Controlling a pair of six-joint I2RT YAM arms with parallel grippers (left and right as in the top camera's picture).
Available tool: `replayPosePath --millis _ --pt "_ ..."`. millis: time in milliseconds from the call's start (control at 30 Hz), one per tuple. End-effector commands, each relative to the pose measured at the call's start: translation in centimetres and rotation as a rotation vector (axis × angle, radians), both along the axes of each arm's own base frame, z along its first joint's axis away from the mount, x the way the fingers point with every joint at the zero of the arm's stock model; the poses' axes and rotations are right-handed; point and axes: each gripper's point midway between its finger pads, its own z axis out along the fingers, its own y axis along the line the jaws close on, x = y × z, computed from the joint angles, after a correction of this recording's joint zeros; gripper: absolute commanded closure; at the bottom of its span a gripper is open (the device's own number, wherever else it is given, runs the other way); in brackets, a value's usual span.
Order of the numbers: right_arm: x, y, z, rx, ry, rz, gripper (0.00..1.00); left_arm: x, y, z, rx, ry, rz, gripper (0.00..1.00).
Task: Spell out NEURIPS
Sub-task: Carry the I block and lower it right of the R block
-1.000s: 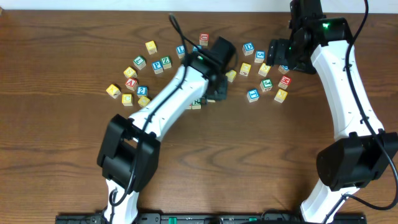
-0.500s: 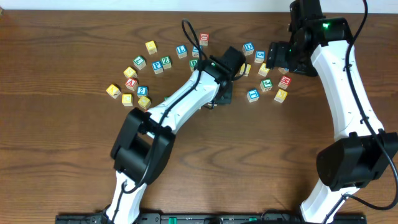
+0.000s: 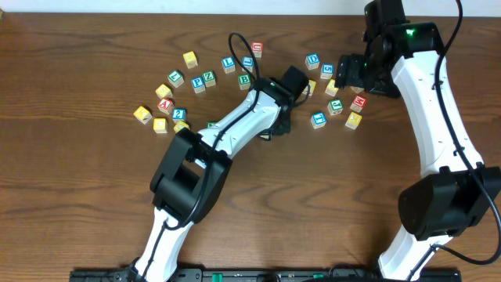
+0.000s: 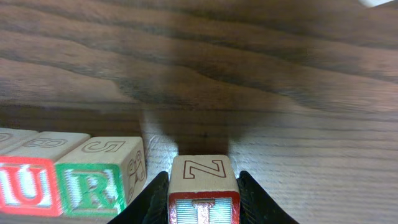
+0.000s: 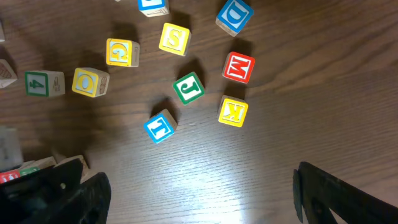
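One small wooden cube with a red framed I [image 4: 203,205] is clamped in our left gripper [image 4: 203,194] just beside the green-R wooden cube [image 4: 93,186] ending the row, so we should slide it flush, faces aligned, before letting go; right gripper [image 5: 193,190] hangs spread wide.

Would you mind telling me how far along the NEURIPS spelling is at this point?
Done: the row reaches at least the U cube and R cube, side by side; anything further left is cut off. In hand: the left gripper holds the I cube just right of R, not yet released. Left: the last two letters; a yellow S cube lies loose near the open right gripper.
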Motion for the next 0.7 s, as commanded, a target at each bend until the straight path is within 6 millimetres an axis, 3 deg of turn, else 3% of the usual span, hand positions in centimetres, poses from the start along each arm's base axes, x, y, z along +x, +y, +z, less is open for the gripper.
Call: replayPosePath --millis 0,667 --pt "0.07 -0.2 0.41 -0.008 -0.009 0.017 0.1 -0.32 0.87 -1.54 0.034 0.023 0.031 0.69" --pt "0.06 -0.18 0.4 -0.007 -0.009 0.018 0.09 -0.31 0.87 -1.53 0.034 0.023 0.034 0.67"
